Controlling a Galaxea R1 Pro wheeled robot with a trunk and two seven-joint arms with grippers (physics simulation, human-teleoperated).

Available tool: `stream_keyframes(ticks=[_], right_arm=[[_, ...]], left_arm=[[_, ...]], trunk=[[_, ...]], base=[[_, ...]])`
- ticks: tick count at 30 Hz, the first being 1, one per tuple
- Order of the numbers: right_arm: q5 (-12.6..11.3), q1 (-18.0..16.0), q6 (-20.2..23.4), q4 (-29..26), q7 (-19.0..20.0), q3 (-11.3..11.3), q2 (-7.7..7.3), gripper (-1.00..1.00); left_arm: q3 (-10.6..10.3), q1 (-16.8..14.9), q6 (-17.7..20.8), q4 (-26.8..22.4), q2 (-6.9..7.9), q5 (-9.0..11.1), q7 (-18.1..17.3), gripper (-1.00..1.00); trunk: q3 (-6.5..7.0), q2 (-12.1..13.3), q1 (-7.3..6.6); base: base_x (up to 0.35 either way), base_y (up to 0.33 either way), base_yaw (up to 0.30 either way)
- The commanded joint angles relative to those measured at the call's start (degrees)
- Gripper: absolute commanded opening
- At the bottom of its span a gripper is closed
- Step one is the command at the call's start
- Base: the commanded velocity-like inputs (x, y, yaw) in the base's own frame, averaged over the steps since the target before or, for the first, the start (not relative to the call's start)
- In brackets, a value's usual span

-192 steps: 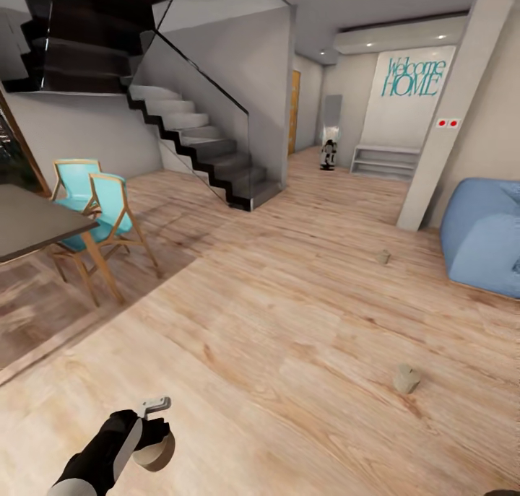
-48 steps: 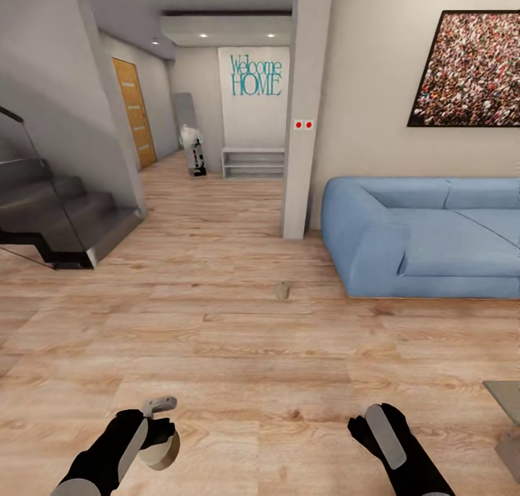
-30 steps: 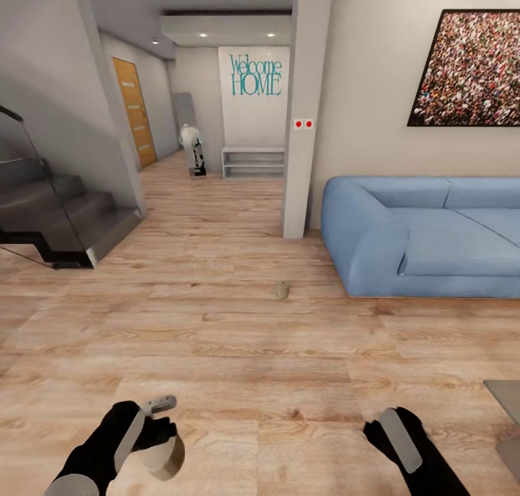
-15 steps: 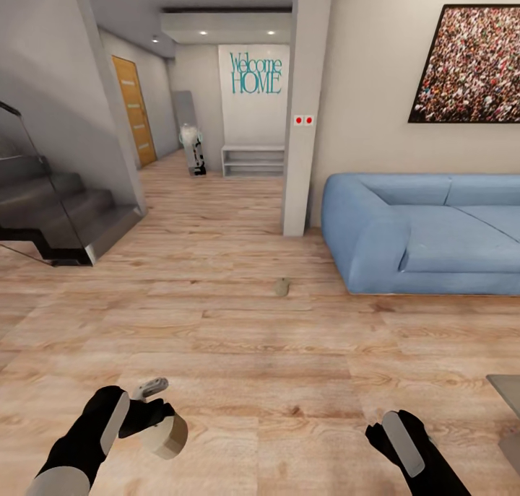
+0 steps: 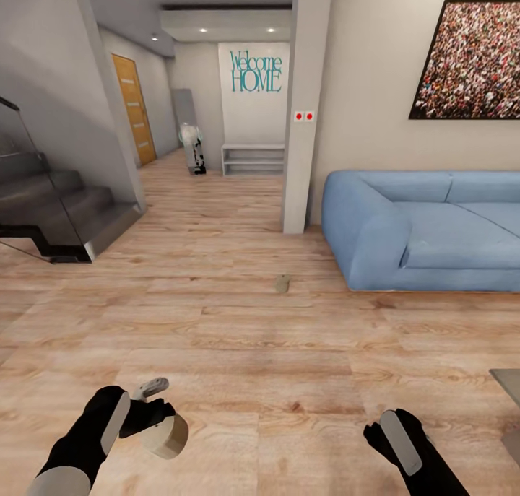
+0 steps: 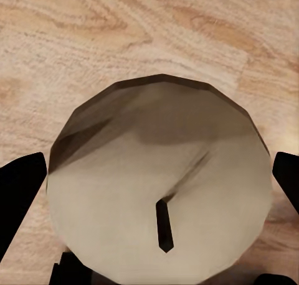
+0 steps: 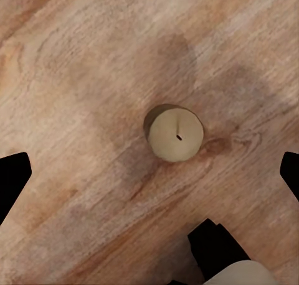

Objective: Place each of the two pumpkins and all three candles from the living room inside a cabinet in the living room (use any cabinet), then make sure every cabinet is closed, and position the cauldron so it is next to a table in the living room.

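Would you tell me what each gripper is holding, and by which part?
The left gripper holds a candle by its round sides. The right gripper holds nothing.

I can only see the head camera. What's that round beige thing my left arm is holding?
Observer: A held candle. The left wrist view shows its flat top and dark wick, clamped in the left end effector.
Operator: Is anything under my right arm?
Observer: Yes. A second candle stands upright on the wood floor, below the right end effector.
Operator: Is that one grabbed too?
Observer: No. The right wrist view shows the fingers spread wide on either side, not touching it.
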Motion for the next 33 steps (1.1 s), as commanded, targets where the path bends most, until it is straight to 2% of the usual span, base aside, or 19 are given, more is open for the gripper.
stream_keyframes(ticks=[1,9,30,33], right_arm=[[0.0,-0.1,0.0,0.5,-0.1,0.0,0.08,1.0],[0.1,-2.2,0.1,7.3,0.1,0.1,0.05,1.0],[0.4,-2.4,-0.9,10.7,0.9,0.2,-0.39,1.0],[1.2,-2.4,-1.7,10.7,0.9,0.2,-0.31,1.0]], left_arm=[[0.0,0.0,0.0,0.0,-0.04,0.0,0.0,-1.0],[0.0,0.0,0.1,0.0,-0.02,0.0,0.0,-1.0],[-0.2,0.0,0.0,0.0,-0.24,0.0,0.0,-1.0],[-0.2,0.0,0.0,0.0,-0.3,0.0,0.0,-1.0]], trunk=[[-0.18,-0.4,0.23],[-1.62,-3.6,1.98],[-5.39,-12.0,6.59],[-5.93,-13.3,7.25]], base=[[0.0,0.0,0.0],[0.0,0.0,0.0],[0.0,0.0,0.0],[0.0,0.0,0.0]])
